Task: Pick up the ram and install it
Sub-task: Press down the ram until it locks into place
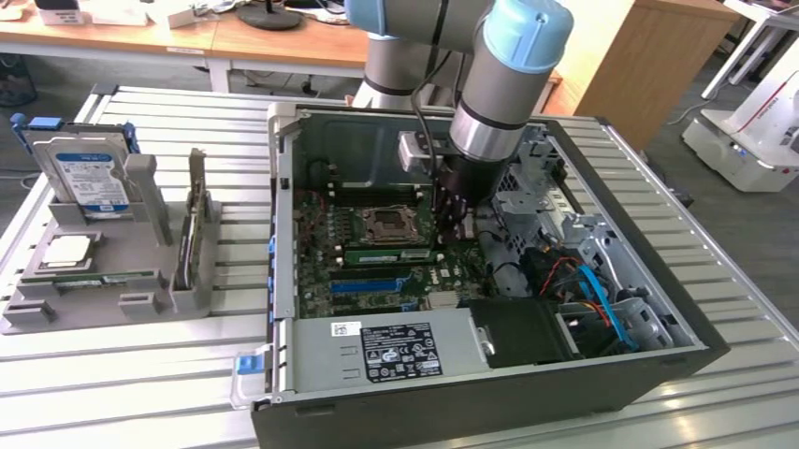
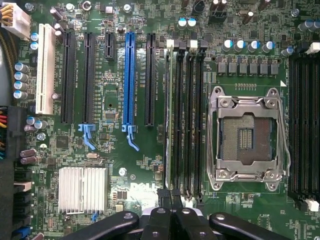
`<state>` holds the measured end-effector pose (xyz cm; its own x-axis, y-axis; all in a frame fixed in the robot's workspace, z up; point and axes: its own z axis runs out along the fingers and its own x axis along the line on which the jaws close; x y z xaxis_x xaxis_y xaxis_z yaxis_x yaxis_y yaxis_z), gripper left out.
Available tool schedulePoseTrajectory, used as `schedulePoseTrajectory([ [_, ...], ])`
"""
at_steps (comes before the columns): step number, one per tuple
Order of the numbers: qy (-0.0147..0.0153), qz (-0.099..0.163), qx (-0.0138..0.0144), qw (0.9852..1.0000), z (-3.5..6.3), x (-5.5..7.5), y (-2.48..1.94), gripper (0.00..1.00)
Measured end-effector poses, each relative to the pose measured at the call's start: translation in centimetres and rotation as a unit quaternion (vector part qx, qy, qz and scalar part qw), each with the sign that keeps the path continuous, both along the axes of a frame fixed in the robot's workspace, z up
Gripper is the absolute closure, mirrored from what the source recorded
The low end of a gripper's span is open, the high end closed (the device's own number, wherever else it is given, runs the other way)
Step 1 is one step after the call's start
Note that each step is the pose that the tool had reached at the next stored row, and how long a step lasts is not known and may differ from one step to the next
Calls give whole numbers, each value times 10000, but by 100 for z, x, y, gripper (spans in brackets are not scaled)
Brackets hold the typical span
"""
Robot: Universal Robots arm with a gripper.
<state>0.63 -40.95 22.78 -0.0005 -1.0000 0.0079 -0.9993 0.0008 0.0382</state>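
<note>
**Pressing over the memory slots: closed hand above the ram's near end**

The ram (image 2: 170,115) stands on edge in the bank of memory slots between the CPU socket (image 2: 247,137) and the blue slot (image 2: 130,80), in the slot of that bank farthest from the socket. The exterior view shows it as a green strip (image 1: 387,253) low inside the open computer case (image 1: 649,374), which lies on the table (image 1: 125,374). The hand (image 2: 172,215) is closed, its fingers drawn together over one end of the stick; whether they touch it cannot be told.

*Orientation.* The ram's long axis runs along its slot, parallel to the blue slot and to the neighbouring empty memory slots. One end lies at the white latch (image 2: 170,45), the other beneath the fingertips. Its contact edge faces down into the slot and its top edge faces the wrist camera.

*Likely faults.* Judged from this pose, force applied at one end alone could seat that end and leave the latch end proud, tilting the stick along its length. A stick not square in the slot could bind or bend under pressure. If the closed fingers sit to one side of the thin top edge, they could slip off onto the motherboard (image 2: 125,150) or an adjacent slot. An unclosed latch would mark incomplete seating.
</note>
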Motion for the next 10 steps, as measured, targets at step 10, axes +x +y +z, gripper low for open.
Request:
schedulePoseTrajectory([
  [10, 0, 0, 0, 10000, -13, 0, 0, 89],
])
